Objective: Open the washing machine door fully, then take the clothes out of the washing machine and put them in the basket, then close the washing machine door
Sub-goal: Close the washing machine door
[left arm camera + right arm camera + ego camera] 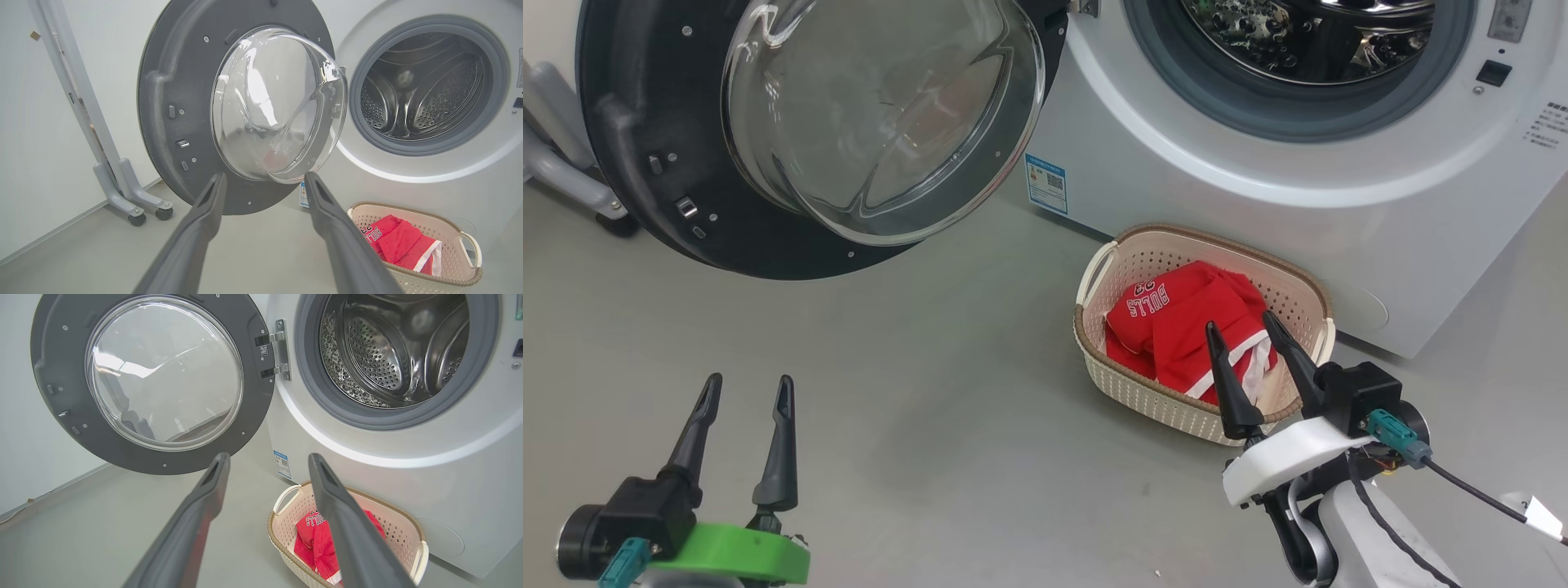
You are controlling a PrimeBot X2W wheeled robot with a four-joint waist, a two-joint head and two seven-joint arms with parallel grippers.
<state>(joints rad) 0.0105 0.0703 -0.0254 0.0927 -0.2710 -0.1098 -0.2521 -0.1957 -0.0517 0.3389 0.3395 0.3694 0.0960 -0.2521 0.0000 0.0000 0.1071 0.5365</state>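
Grey floor [931, 392] lies under both your arms. Your left gripper [750, 380] and right gripper [1240, 320] gape wide and empty; the right one hovers near the basket [1143, 384], where the clothes [1176, 314] lie. Beyond, the washing machine door [882, 122] hangs swung out left of the washing machine [1258, 188].

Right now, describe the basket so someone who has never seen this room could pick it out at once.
Find the big white washing machine with its round door swung open. On the grey floor just in front of it sits the basket. It is the small cream perforated tub with a brown woven-look rim, holding red clothes.
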